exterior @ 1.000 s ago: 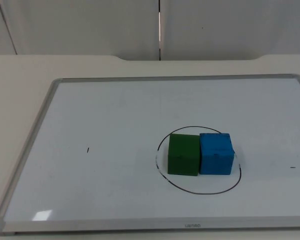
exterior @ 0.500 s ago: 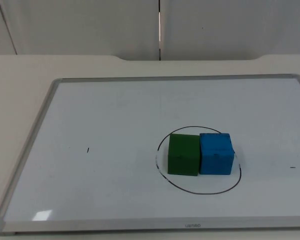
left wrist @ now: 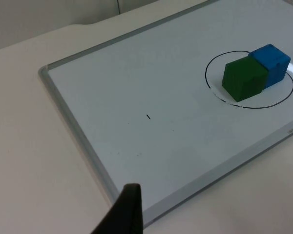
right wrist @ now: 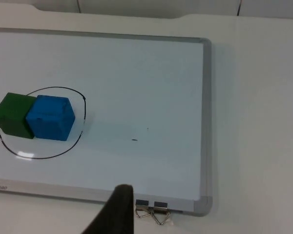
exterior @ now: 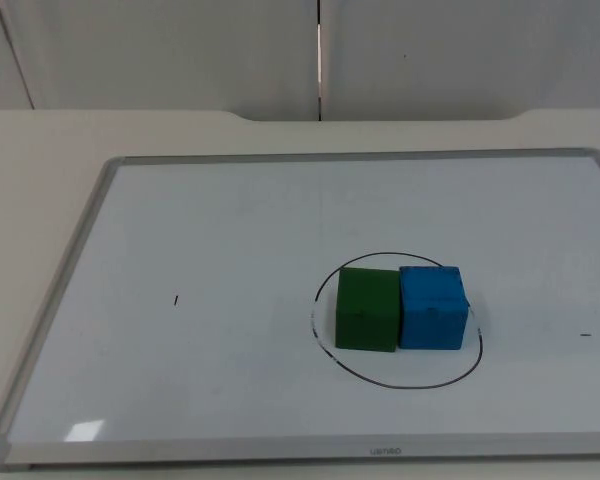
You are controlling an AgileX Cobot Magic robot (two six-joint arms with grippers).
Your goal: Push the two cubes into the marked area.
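Two cubes sit side by side and touching: one green cube point(exterior: 366, 309) and one blue cube point(exterior: 433, 307), the blue at the green's 3 o'clock in the top view. Both stand inside the single marked area, a hand-drawn black oval point(exterior: 395, 383) whose line runs all the way around them; the blue cube's outer side lies close to the line at 3 o'clock, the green one has a little more room at 9 o'clock. The oval is drawn on one whiteboard point(exterior: 230, 230) with a grey metal frame, lying flat on the pale table top point(exterior: 40, 140). Two short black marks are on the board, one point(exterior: 176, 300) well off at the cubes' 9 o'clock, one point(exterior: 584, 335) at their 3 o'clock about midway between the oval and the frame. Behind the table, at 12 o'clock, rises the grey partition wall point(exterior: 180, 50). The right wrist view adds two metal binder clips point(right wrist: 154, 209) at the board's near edge by a rounded corner, just beside the right gripper's point(right wrist: 118, 212) black fingertip. The left wrist view gives the board's opposite corner, with the left gripper's point(left wrist: 124, 212) fingertip over the frame, the cubes well apart from it. Each gripper shows one fingertip, so whether either is spread or closed cannot be told.
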